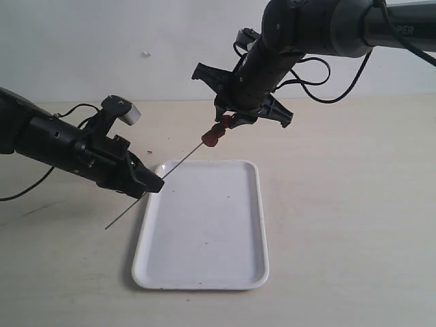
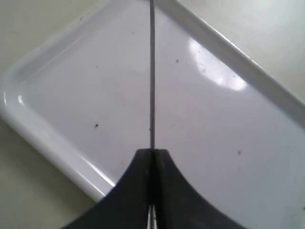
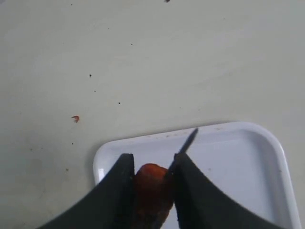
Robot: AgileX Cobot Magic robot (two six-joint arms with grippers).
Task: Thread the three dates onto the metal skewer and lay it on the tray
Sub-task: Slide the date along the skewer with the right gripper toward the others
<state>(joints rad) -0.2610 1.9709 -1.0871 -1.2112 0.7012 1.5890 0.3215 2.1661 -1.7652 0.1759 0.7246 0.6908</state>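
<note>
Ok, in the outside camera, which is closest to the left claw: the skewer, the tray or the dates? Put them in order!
1. The metal skewer: pinched right in the left gripper, touching it.
2. The tray: its left edge lies just beside the gripper's tip, lower down.
3. The dates: farthest, up at the skewer's far end, held by the right gripper.

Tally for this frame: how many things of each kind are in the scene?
dates: 3
metal skewer: 1
tray: 1
tools: 2, left tool and right tool
total: 7
</note>
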